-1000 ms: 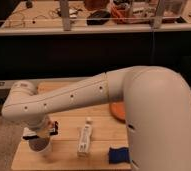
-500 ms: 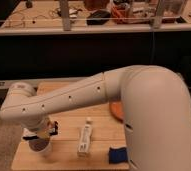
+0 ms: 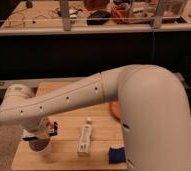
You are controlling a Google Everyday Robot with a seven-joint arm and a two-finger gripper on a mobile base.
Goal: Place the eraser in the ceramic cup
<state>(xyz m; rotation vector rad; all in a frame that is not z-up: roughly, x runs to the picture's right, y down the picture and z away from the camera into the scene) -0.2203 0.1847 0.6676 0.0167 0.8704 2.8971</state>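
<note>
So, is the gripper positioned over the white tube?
No, the gripper hangs directly above the ceramic cup, left of the white tube.

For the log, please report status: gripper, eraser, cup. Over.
Gripper just above cup, near table corner. Eraser not visible. White tube lies apart from cup, not blocking.

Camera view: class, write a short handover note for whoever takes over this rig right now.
Gripper hangs right over the white ceramic cup, at the image-left front corner of the light wooden table.
Eraser: not visible; possibly hidden at the gripper or in the cup.
Done: gripper positioned at the cup.
Left: confirm the eraser lands in the cup, then lift clear.
</note>
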